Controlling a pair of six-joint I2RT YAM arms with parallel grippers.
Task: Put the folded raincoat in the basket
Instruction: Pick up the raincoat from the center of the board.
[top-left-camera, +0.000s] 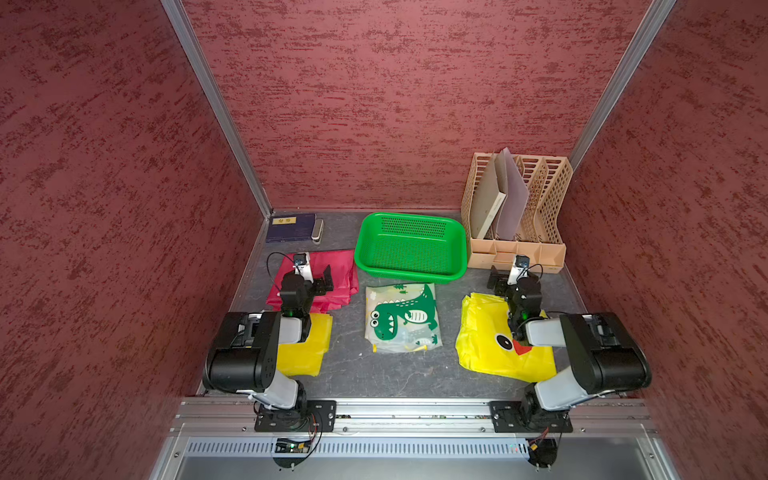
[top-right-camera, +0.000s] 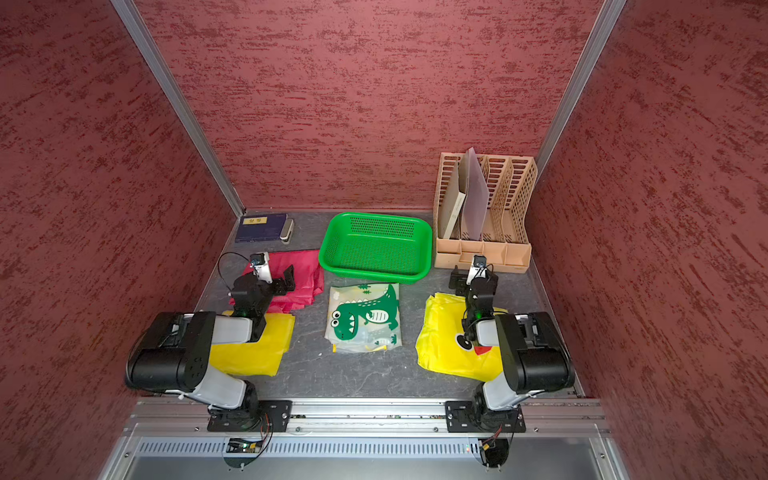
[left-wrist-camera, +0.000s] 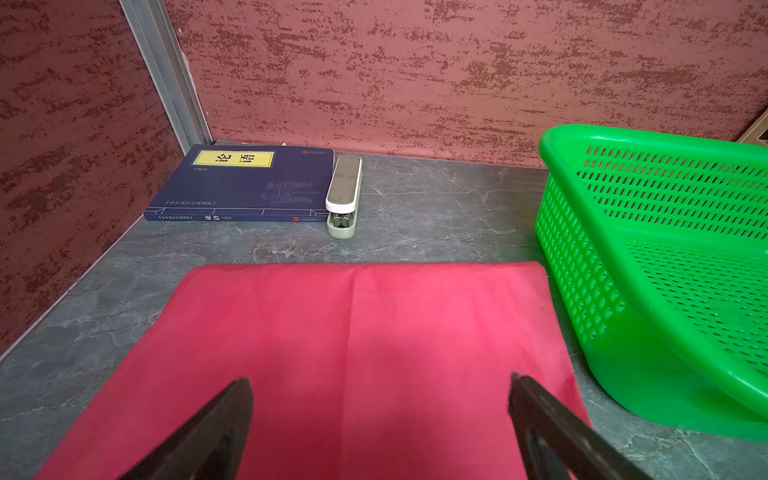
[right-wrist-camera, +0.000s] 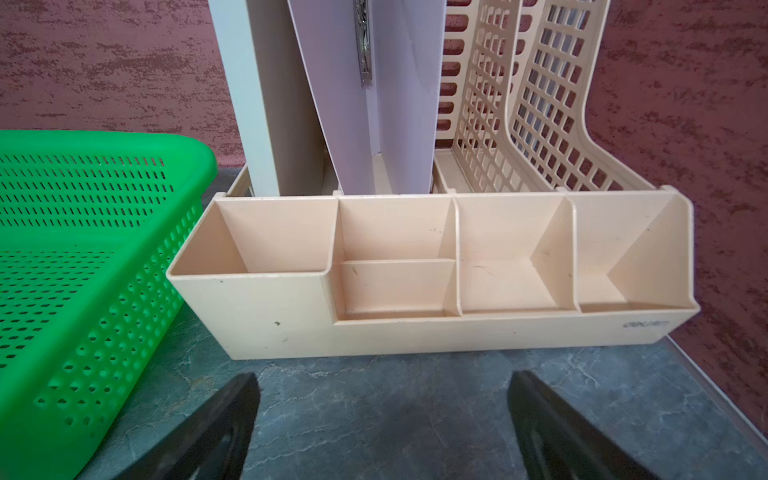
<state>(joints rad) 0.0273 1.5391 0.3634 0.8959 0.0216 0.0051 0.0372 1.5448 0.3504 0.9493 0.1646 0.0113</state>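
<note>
The empty green basket (top-left-camera: 411, 215) sits upper centre, the folded dinosaur raincoat (top-left-camera: 402, 318) just below it. Over a red raincoat (left-wrist-camera: 353, 332), the left gripper (left-wrist-camera: 380, 378) gapes empty, as does the right gripper (right-wrist-camera: 384, 376) over bare table; pinching one slick layer would likely unfold the bundle.

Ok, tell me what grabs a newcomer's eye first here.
The bright green basket stands empty at the back centre, and the folded dinosaur-print raincoat lies flat just in front of it. A yellow duck raincoat sprawls on the robot's right, a red raincoat on its left.
</note>
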